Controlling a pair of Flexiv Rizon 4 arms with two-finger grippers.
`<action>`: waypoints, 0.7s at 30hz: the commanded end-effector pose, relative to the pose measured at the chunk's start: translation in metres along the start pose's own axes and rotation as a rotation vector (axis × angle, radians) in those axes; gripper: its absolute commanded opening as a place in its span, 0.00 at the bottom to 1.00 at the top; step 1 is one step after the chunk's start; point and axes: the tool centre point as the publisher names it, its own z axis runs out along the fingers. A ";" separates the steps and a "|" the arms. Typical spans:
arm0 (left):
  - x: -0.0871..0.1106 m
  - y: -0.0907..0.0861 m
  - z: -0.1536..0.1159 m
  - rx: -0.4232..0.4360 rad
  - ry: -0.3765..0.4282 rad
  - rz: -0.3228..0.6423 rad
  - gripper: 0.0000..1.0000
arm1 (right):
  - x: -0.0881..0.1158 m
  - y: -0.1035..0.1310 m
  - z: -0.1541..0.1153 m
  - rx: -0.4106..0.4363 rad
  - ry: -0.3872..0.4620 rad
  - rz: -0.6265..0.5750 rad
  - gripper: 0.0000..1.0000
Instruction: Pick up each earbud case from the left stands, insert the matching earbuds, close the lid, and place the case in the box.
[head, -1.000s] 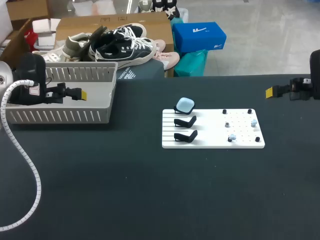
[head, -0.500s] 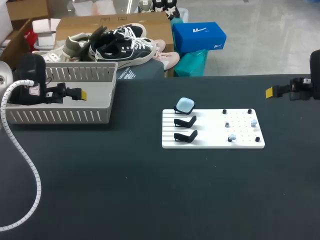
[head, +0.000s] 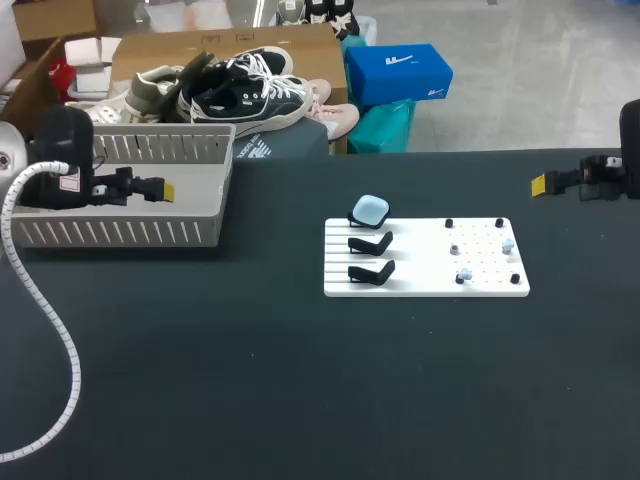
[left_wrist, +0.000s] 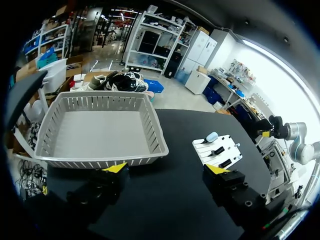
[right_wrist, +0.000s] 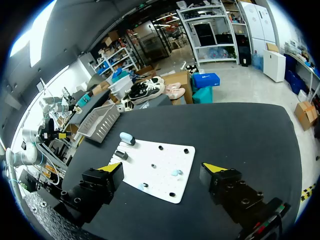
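Two grippers hang with fingers spread apart: the left gripper (left_wrist: 166, 168) beside the grey basket (head: 120, 232) at the table's left, the right gripper (right_wrist: 162, 166) near the table's right edge. One pale blue earbud case (head: 370, 209) sits on the rearmost stand of the white board (head: 425, 285), well apart from both.

Left tool (left_wrist: 165, 168) spread wide, right tool (right_wrist: 161, 167) spread wide too

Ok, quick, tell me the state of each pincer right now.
Left pincer: open, yellow tips wide apart, holding nothing.
Right pincer: open, yellow tips wide apart, holding nothing.
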 end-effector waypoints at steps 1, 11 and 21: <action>-0.007 0.003 0.003 0.031 0.001 0.025 1.00 | 0.000 0.000 0.000 0.000 0.000 0.000 1.00; -0.036 0.003 0.004 0.170 -0.008 0.258 1.00 | 0.000 0.000 0.000 0.000 0.000 0.000 1.00; -0.066 -0.010 0.008 0.318 0.032 0.556 1.00 | 0.000 0.000 0.000 0.000 0.000 0.000 1.00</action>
